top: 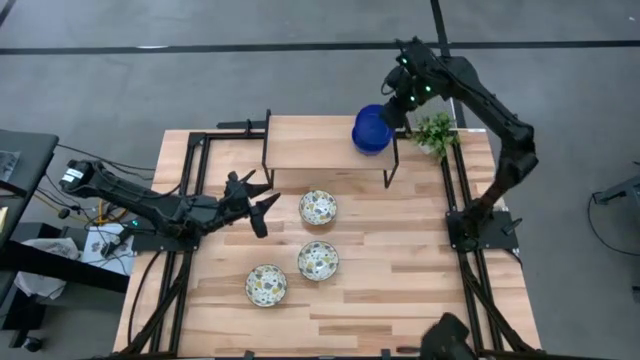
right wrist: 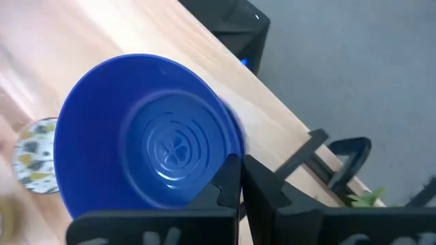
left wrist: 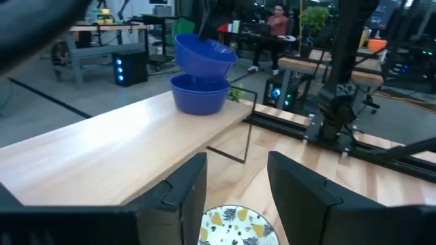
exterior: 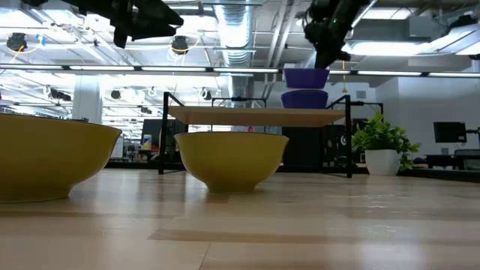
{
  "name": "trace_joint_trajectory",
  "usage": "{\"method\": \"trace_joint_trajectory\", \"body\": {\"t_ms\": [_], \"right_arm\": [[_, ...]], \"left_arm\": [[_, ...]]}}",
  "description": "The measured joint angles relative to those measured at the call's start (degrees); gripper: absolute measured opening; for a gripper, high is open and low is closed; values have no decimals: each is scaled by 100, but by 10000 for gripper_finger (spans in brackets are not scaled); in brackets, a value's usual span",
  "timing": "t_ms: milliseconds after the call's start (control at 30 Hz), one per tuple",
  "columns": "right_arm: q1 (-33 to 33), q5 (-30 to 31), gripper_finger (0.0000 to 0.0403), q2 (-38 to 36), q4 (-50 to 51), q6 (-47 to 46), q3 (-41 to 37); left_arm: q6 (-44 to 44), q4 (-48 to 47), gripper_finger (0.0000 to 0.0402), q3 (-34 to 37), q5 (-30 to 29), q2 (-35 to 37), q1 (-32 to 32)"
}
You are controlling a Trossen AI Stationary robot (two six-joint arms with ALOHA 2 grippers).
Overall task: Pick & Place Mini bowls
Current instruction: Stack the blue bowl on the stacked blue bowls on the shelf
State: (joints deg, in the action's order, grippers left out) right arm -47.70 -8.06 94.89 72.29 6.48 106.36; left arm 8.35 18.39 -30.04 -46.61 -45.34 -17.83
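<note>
My right gripper (top: 392, 115) is shut on a glossy blue mini bowl (top: 370, 128) above the right end of the raised wooden shelf (top: 310, 145). A second blue bowl (left wrist: 199, 95) stands by its base on the shelf right beneath it. Three cream floral bowls (top: 318, 208) (top: 318, 260) (top: 266, 285) stand on the table below the shelf. My left gripper (top: 258, 207) is open and empty, to the left of the floral bowl (left wrist: 235, 228) nearest the shelf. The third blue bowl does not show. My right gripper pinches the blue bowl's rim (right wrist: 228, 160) between its two fingers, one finger (right wrist: 225, 187) inside the bowl and one outside. The fingers slant down from the table's far right. The bowl (exterior: 306, 77) hangs tilted just above the second blue bowl (exterior: 304, 98).
A small green potted plant (top: 435, 133) stands right of the shelf, close to my right arm. The shelf's black metal legs (top: 392, 160) stand on the table. The shelf's left and middle parts are bare wood. Black frame rails run along both table sides.
</note>
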Motion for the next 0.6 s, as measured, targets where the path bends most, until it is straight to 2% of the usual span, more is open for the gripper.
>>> {"method": "trace_joint_trajectory", "body": {"t_ms": [267,600], "right_arm": [[-162,-281,0,712,441,338,276],[9,-246,2,845,518,562,278]], "left_arm": [[7,13,154,0,4,-2,69],[113,15,154,0,4,-2,68]]}}
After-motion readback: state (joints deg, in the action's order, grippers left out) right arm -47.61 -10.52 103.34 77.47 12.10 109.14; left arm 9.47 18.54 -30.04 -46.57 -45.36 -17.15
